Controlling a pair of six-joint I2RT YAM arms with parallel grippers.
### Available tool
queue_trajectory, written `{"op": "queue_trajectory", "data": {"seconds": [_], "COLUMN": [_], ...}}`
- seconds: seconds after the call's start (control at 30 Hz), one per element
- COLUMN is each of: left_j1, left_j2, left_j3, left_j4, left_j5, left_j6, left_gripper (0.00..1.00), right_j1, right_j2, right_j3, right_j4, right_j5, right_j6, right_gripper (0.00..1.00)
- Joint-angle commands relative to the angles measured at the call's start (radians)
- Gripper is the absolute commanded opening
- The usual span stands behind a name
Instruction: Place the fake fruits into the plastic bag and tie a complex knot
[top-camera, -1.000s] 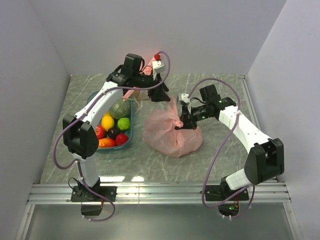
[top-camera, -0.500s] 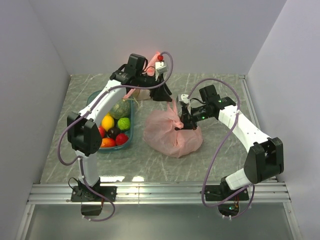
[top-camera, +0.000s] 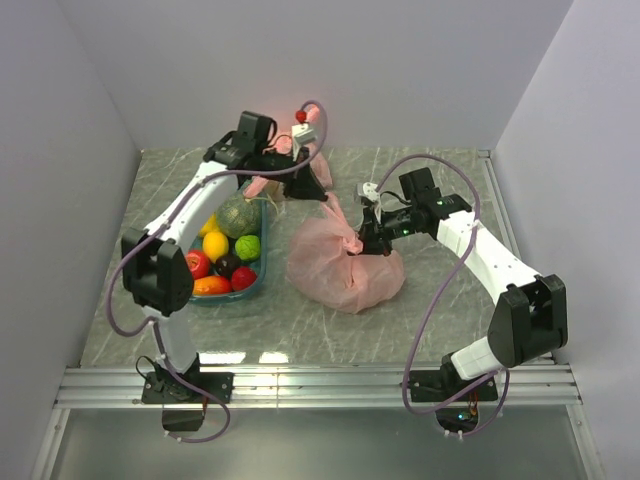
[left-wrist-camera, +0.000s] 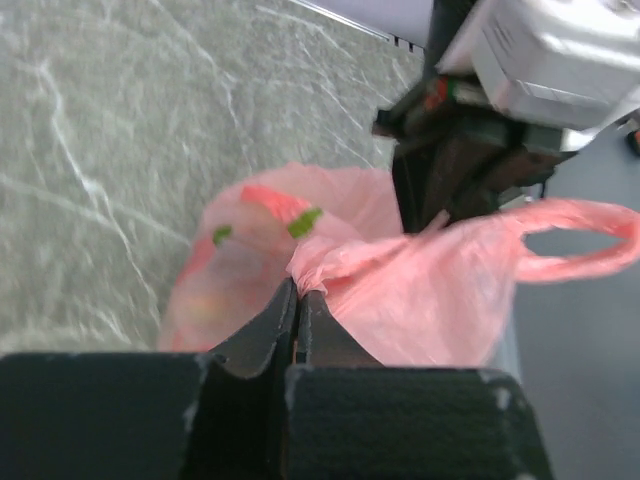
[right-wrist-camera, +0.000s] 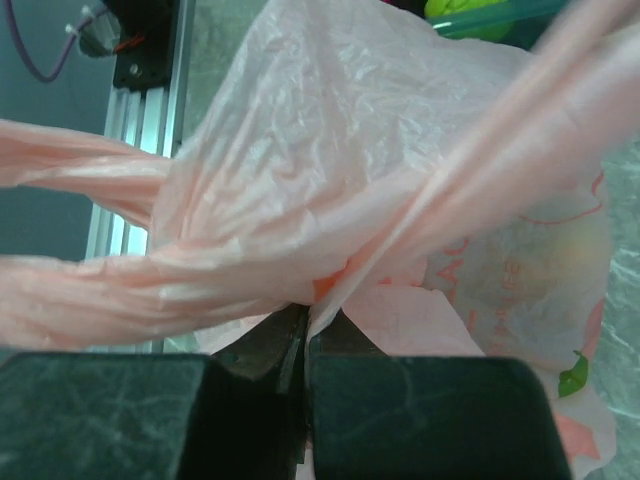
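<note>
The salmon-pink plastic bag (top-camera: 345, 268) lies bulging mid-table, its top gathered into twisted strands. My right gripper (top-camera: 363, 243) is shut on one strand at the bag's neck (right-wrist-camera: 330, 290). My left gripper (top-camera: 320, 185) is shut on another strand (left-wrist-camera: 400, 290), held up behind the bag. In the right wrist view the strands cross just above my jaws (right-wrist-camera: 305, 318); whether the knot is tight I cannot tell. A loop handle (left-wrist-camera: 590, 235) hangs free. Fake fruits sit in a teal basket (top-camera: 262, 262): lemon (top-camera: 215, 245), lime (top-camera: 247, 247), mango (top-camera: 213, 286), red apple (top-camera: 198, 263).
A second pink plastic bag lies behind the basket. Grey walls close in the table at the left, back and right. The aluminium rail (top-camera: 320, 385) with both arm bases runs along the near edge.
My left gripper has shut on the bag's strand, and its wrist has shifted a little to the left. The right gripper has kept its hold and place.
</note>
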Motion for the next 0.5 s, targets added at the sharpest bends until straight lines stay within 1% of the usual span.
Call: {"op": "queue_trajectory", "data": {"seconds": [0.0, 0.03, 0.07, 0.1, 0.13, 0.17, 0.2, 0.23, 0.3, 0.33, 0.43, 0.47], "left_j1": [0.047, 0.044, 0.035, 0.028, 0.015, 0.007, -0.005, -0.030, -0.064, -0.097, -0.162, -0.168], "left_j2": [-0.188, -0.216, -0.244, -0.294, -0.317, -0.342, -0.389, -0.414, -0.488, -0.508, -0.532, -0.526], "left_j3": [-0.059, -0.113, -0.144, -0.174, -0.234, -0.265, -0.327, -0.367, -0.450, -0.524, -0.602, -0.610], "left_j4": [0.065, 0.072, 0.078, 0.085, 0.092, 0.095, 0.108, 0.133, 0.186, 0.244, 0.315, 0.356], "left_j5": [0.021, 0.021, 0.018, -0.011, -0.028, -0.049, -0.105, -0.135, -0.193, -0.256, -0.359, -0.365], "left_j6": [-0.033, -0.033, -0.057, -0.067, -0.091, -0.103, -0.131, -0.157, -0.208, -0.269, -0.343, -0.361], "left_gripper": [0.00, 0.00, 0.00, 0.00, 0.00, 0.00, 0.00, 0.00, 0.01, 0.00, 0.01, 0.00], "right_j1": [-0.014, -0.015, -0.015, -0.014, -0.015, -0.015, -0.015, -0.014, -0.014, -0.015, -0.014, -0.015], "right_j2": [-0.024, -0.027, -0.033, -0.038, -0.044, -0.059, -0.067, -0.075, -0.095, -0.101, -0.121, -0.125], "right_j3": [-0.028, -0.040, -0.049, -0.059, -0.083, -0.095, -0.127, -0.141, -0.169, -0.189, -0.201, -0.200], "right_j4": [0.065, 0.079, 0.099, 0.152, 0.184, 0.214, 0.282, 0.316, 0.394, 0.415, 0.421, 0.407], "right_j5": [-0.050, -0.061, -0.069, -0.091, -0.101, -0.110, -0.125, -0.131, -0.139, -0.151, -0.148, -0.138], "right_j6": [0.131, 0.158, 0.225, 0.267, 0.357, 0.401, 0.447, 0.529, 0.592, 0.635, 0.624, 0.601], "right_gripper": [0.00, 0.00, 0.00, 0.00, 0.00, 0.00, 0.00, 0.00, 0.00, 0.00, 0.00, 0.00]}}
